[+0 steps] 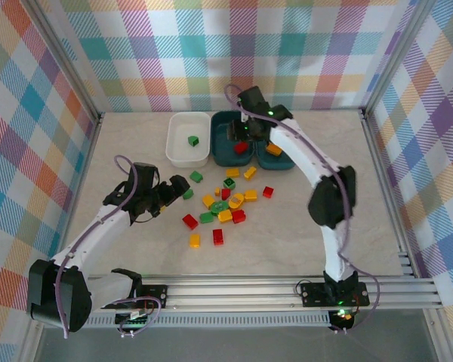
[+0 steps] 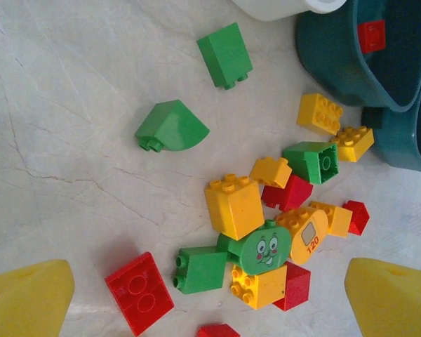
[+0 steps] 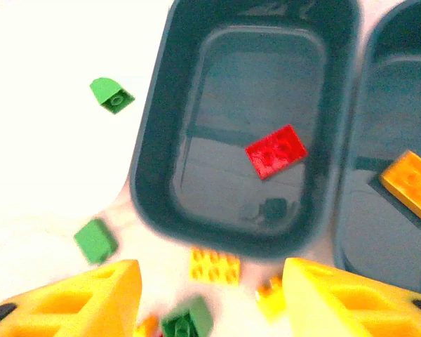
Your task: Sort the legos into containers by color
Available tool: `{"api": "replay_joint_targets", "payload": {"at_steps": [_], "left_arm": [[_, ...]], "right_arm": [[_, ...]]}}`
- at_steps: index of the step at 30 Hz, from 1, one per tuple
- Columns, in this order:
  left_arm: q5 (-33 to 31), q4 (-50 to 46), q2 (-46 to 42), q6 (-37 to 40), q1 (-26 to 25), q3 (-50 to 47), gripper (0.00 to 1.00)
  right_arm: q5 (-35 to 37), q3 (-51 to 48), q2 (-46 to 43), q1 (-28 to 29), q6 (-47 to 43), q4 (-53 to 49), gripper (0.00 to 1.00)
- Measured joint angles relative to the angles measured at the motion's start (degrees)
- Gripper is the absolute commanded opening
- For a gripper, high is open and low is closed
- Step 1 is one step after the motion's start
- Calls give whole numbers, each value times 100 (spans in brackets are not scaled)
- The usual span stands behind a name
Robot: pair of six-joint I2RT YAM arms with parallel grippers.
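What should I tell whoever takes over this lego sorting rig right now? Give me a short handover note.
Left claw: open, empty, hovering over the loose pile of legos on the table.
Right claw: open, empty, above the middle teal tub.
Done: one green brick in the white tub, one red brick in the middle teal tub, one orange brick in the right teal tub.
Left: most bricks, a mix of green, red and yellow-orange, lie unsorted on the table in front of the tubs.
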Motion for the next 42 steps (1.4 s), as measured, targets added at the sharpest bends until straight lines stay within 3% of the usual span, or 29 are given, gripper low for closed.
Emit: {"api": "replay_joint_targets", "payload": {"at_steps": [3, 7, 10, 16, 20, 26, 32, 42], "left_arm": [[-146, 168, 0, -109, -173, 0, 94], [-474, 396, 2, -365, -284, -37, 91], [-664, 599, 66, -603, -284, -166, 95], [-538, 774, 793, -920, -284, -186, 97], [-361, 839, 1239, -1034, -343, -188, 97], [-223, 831, 1344, -1045, -452, -173, 98], [-323, 715, 1137, -955, -457, -138, 100], [-446, 577, 885, -894, -457, -129, 100]], "right_arm": [[0, -1805, -1543, 105, 31, 916, 61], [20, -3746, -2802, 232, 221, 1705, 55], [-55, -4363, -2656, 260, 476, 1672, 50], [-109, -5331, -2269, 833, 728, 1598, 62], [-129, -5602, -2269, 1373, 815, 1602, 66], [-85, -5523, -1961, 1720, 723, 1591, 68], [13, -5198, -1217, 1733, 396, 1462, 68], [125, -4795, -852, 1733, 201, 1504, 67]]}}
